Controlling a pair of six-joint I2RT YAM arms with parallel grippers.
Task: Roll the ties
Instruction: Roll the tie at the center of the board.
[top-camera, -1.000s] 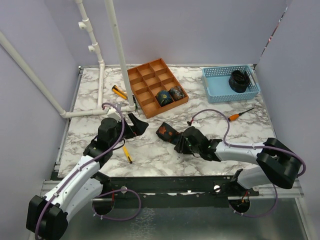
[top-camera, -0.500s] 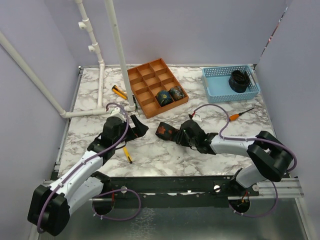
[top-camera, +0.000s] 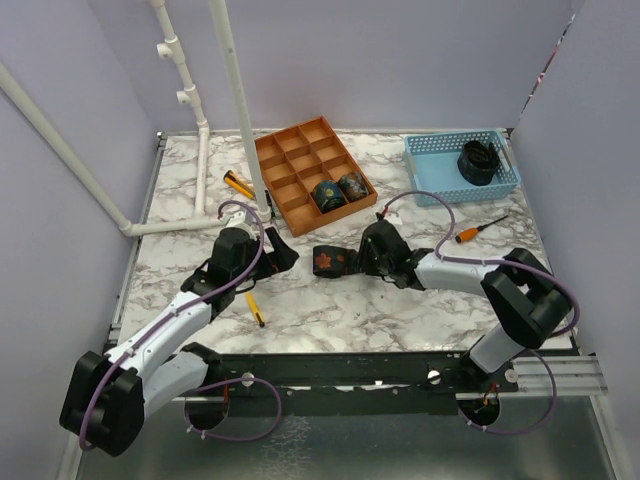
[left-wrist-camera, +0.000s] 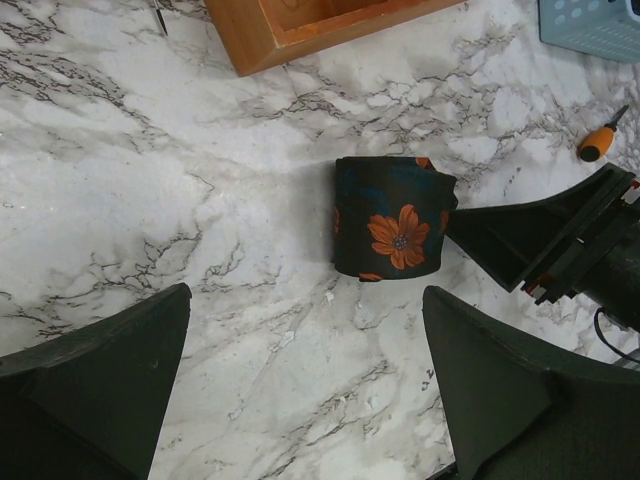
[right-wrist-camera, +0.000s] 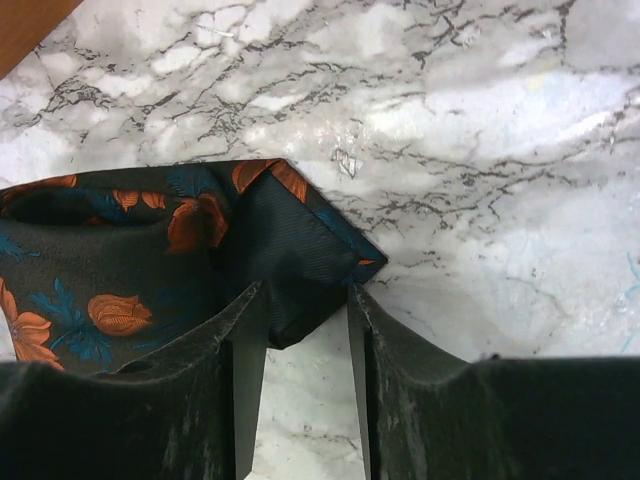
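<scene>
Your right gripper (right-wrist-camera: 300, 312) is partly open at the pointed end of the flowered tie (top-camera: 328, 262). In the right wrist view marble shows below the dark fabric in the gap between the two fingers, so the gripper does not have hold of it.

This tie lies on the marble table (top-camera: 330, 310), in front of the orange tray (top-camera: 296, 170), just off its near right corner and not touching it. It is gathered into a short, loose bundle, dark with orange flowers and blue leaves.

Your left gripper (left-wrist-camera: 300, 345) is wide open and holds nothing. It hangs over the table in front of the tray, to the left of the flowered tie, and bare marble shows between its fingers.

Two rolled ties (top-camera: 339, 190) stand side by side in neighbouring compartments at the near right corner of the tray.

To the right of the tray is a blue basket (top-camera: 430, 175) with a dark coil (top-camera: 478, 160) inside it; whether this is a tie, I cannot tell. An orange-handled screwdriver (top-camera: 470, 233) lies on the table in front of that basket.
</scene>
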